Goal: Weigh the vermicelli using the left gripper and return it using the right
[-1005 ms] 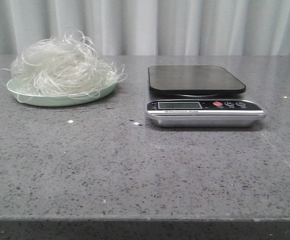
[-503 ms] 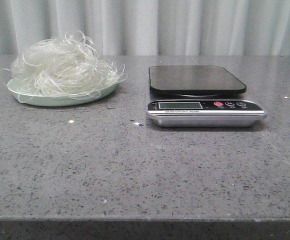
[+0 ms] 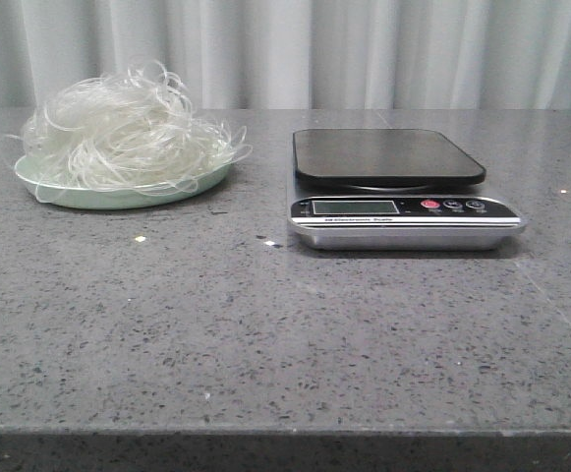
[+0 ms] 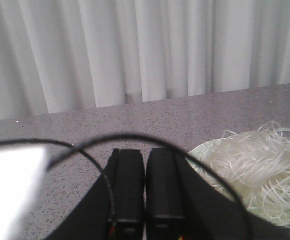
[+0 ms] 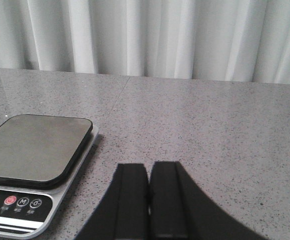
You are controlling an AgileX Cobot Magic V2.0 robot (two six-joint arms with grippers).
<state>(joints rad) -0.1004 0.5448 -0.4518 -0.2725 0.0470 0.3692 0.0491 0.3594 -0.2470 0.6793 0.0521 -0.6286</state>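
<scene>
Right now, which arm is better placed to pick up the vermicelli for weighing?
Left. The left hand, fingers together, has the vermicelli on its green plate close ahead in its wrist view. The right hand faces the scale instead.

vermicelli (image 3: 128, 133) on plate (image 3: 118, 195), table (image 3: 265, 324) left | scale (image 3: 398, 187) right, apart

The left arm's matte black, blunt, chunky gripper (image 4: 145, 187) has two flat-faced rectangular fingers (image 4: 127, 185) with squared tips and only a thin seam between them. They widen into a broad black flared base. A thin black cable (image 4: 85, 150) loops in an arc over the fingers. The right arm's matte black gripper (image 5: 148, 197) has the same shape: two blocky rectangular fingers (image 5: 167, 200) divided by a narrow slit, on a black base that spreads outward.
</scene>
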